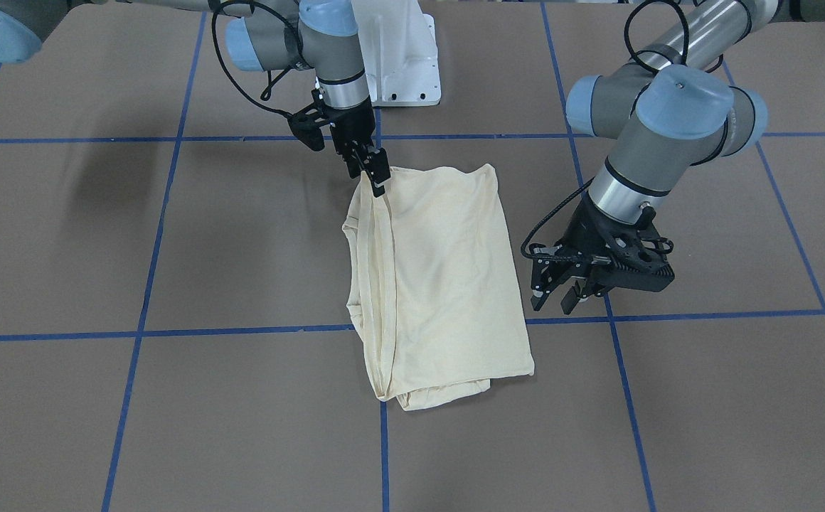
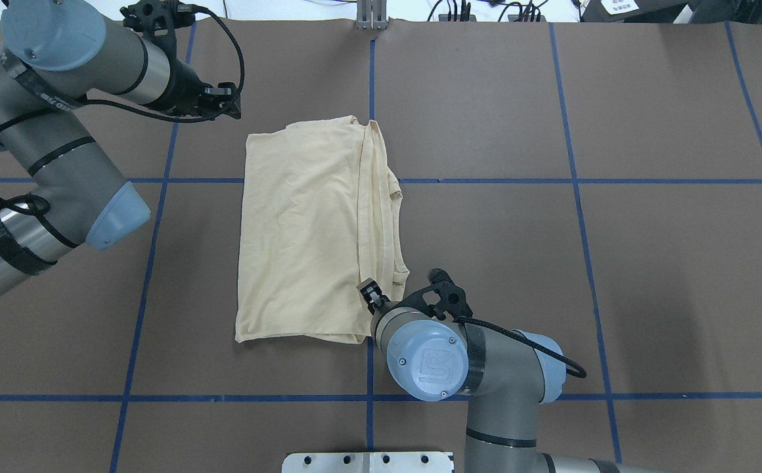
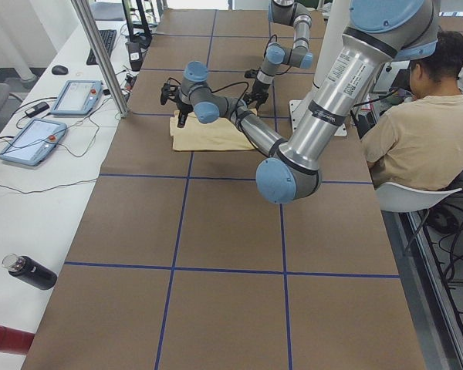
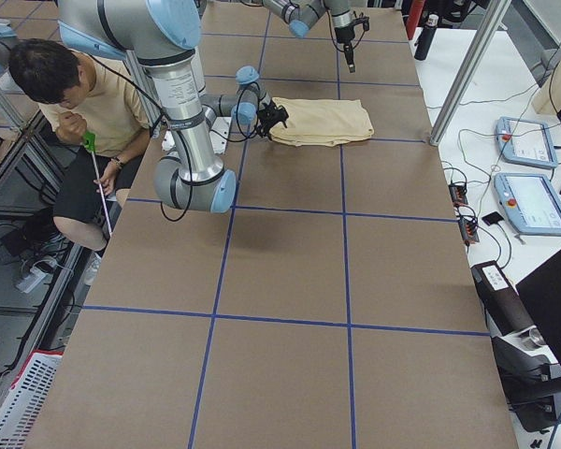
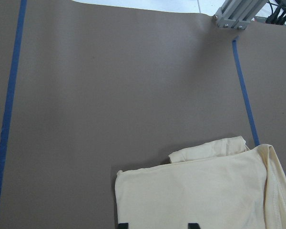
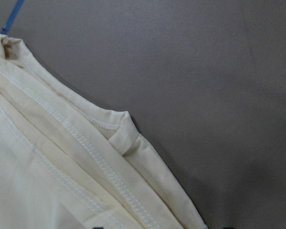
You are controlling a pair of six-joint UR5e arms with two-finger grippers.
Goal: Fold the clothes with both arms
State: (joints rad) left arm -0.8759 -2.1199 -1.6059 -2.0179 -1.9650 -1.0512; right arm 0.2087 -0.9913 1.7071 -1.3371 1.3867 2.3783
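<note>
The T-shirt [image 2: 302, 230] lies folded into a long rectangle near the middle of the table [image 2: 617, 263]. It is pale cream-yellow and smooth on top. In the overhead view, several stitched edges are stacked along its 3 o'clock side, and a small fold of cloth comes out at the 12 o'clock end.

The right gripper [image 1: 377, 178] is at the 5 o'clock corner of the shirt in the overhead view, low over the layered edges. From the front it looks to touch the cloth there, but contact is not sure. In its wrist view the two black tips show apart at the lower border, so the claw is spread and holds nothing.

The left gripper [image 1: 553, 297] hangs at about 10 o'clock from the shirt in the overhead view, beside the cloth and not touching it. Its fingertips [image 5: 192, 225] are apart and hold nothing.

The right arm [image 2: 433, 358] comes in from 6 o'clock, the left arm [image 2: 59, 177] from 9 o'clock. The table has a brown cover with blue tape lines [image 2: 486, 180] in a grid. The white base [image 1: 402, 64] stands at the robot's edge. A person [image 3: 424, 131] sits behind the robot.
</note>
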